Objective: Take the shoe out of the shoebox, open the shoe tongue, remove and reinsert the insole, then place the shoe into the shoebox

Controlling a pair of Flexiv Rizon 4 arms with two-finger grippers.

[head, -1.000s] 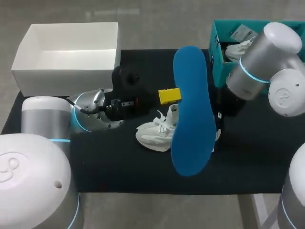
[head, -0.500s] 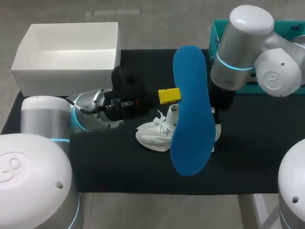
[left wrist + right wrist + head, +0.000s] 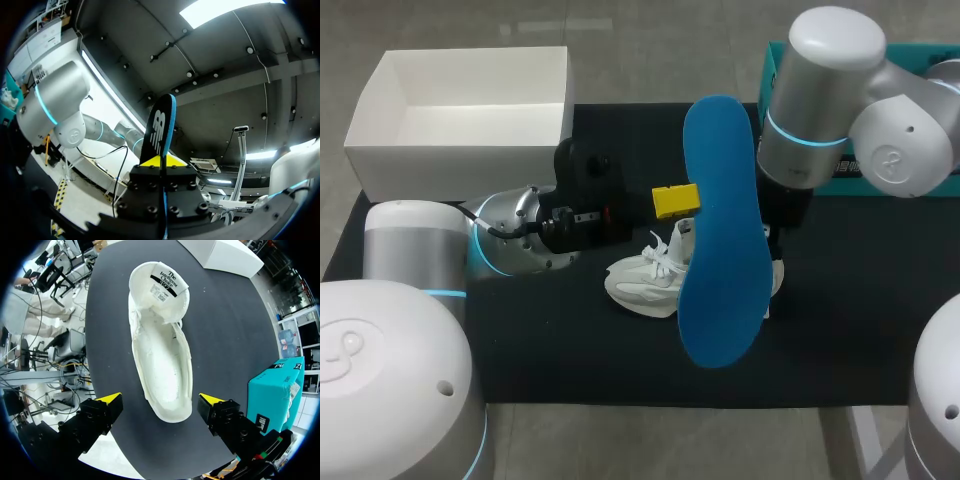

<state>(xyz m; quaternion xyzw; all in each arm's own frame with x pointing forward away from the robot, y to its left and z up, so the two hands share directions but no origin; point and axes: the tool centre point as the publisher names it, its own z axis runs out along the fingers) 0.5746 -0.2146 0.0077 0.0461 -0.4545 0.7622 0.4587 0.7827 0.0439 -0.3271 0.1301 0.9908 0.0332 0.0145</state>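
A blue insole is held roughly flat over the table, with my left gripper shut on its side. In the left wrist view the insole rises edge-on from between the closed yellow tips of the left gripper. The white shoe lies on the black mat, partly hidden behind the insole. My right arm hangs over the heel end. In the right wrist view the right gripper is open above the shoe, whose tongue is folded open and whose inside is bare.
A white open box stands at the back left, touching the mat's edge. The teal shoebox sits at the back right behind my right arm; the teal shoebox is close beside the right gripper's finger.
My right arm has swung left from over the teal shoebox to above the shoe's heel. The left arm and the insole have kept still.
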